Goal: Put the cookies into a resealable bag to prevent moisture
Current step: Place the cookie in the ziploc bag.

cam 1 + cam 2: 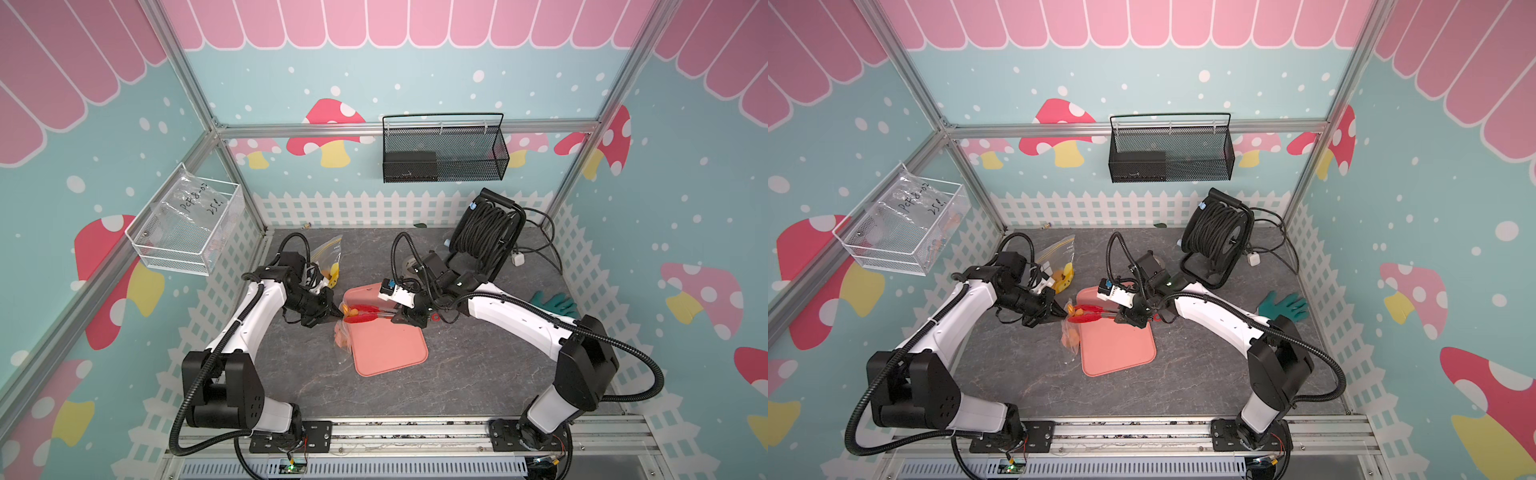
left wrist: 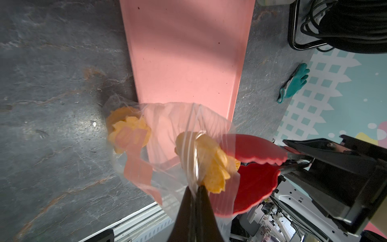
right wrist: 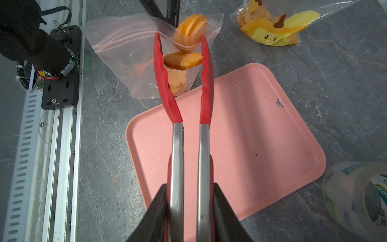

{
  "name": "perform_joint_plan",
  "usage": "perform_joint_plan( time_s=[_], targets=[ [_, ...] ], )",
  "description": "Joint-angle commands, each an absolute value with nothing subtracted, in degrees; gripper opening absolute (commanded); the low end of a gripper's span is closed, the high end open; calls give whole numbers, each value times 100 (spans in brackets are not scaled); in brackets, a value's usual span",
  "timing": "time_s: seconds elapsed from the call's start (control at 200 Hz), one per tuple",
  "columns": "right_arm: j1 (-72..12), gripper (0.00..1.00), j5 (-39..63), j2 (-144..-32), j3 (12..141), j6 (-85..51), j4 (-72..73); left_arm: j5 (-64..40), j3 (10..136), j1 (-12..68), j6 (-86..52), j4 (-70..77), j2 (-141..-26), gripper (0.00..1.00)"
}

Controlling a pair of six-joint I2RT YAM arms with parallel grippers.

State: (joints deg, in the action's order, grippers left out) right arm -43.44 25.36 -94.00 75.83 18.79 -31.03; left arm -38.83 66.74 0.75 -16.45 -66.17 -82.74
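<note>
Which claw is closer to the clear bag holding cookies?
Left. The left gripper pinches the clear bag at its top edge; the right gripper is back above the pink tray, reaching it only through red tongs.

A pink tray (image 1: 390,349) lies near the middle of the grey stone-patterned table (image 1: 478,374). Seen from the tray, a black cable reel (image 1: 484,232) stands upright at 1 o'clock, and a white plug (image 1: 518,259) lies just beside it at 2 o'clock. A green glove (image 1: 555,305) lies flat at 3 o'clock, well apart from the tray. At 11 o'clock lies a clear pouch printed with a yellow cartoon creature (image 1: 330,262). A black mesh basket (image 1: 444,153) hangs on the back wall at 12 o'clock, with a dark box in one end. A white wire basket (image 1: 187,224) hangs on the side wall at 10 o'clock and holds a clear sleeve with handwriting (image 1: 195,208). The right wrist view shows a translucent roll of clear tape near a tray corner.
</note>
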Motion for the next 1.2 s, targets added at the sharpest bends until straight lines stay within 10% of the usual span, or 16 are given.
perform_joint_plan(
  time_s=[0.0, 1.196],
  targets=[
    [-4425, 33, 2555, -9154, 7797, 1944, -2971, -3636, 6881, 54, -1512, -6781, -8087, 0],
    [-4382, 45, 3261, -9193, 7718, 1723, -2748, -3520, 6849, -97, -1643, -6825, -7875, 0]
  ],
)
